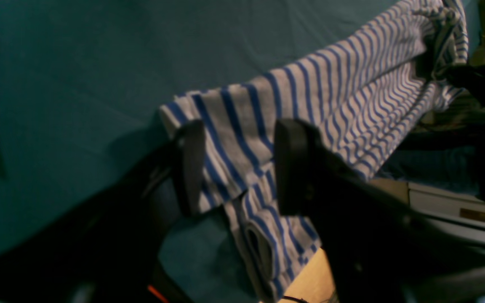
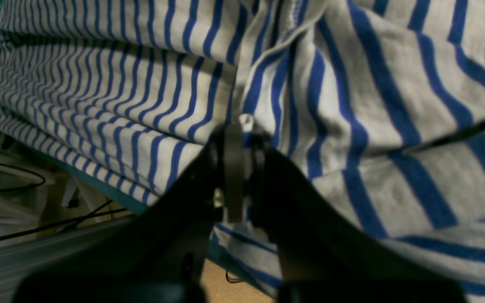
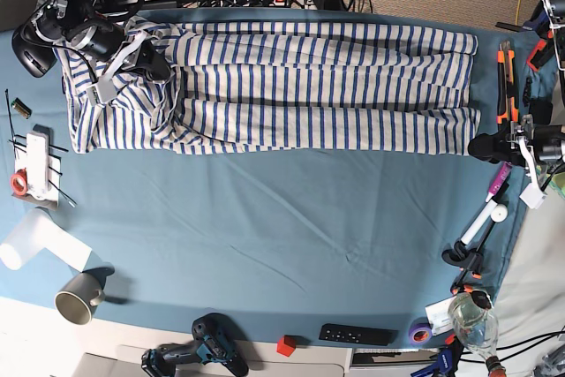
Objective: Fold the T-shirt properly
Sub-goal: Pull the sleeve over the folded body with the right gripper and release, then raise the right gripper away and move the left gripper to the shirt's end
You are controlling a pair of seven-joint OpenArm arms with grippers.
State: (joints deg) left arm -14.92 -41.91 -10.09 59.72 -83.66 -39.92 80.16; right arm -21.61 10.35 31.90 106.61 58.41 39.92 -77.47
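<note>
The T-shirt, cream with blue stripes, lies as a long band across the far side of the teal table. My right gripper is at the shirt's left end. In the right wrist view it is shut on a bunched fold of the shirt. My left gripper is at the shirt's lower right corner. In the left wrist view it is part open, its fingers apart, with the shirt's corner lying between and beyond them at the table edge.
A mug, a white roll and a drill sit front left. A black remote, a red cube and a bottle sit at the front. Orange tools and a marker lie along the right edge.
</note>
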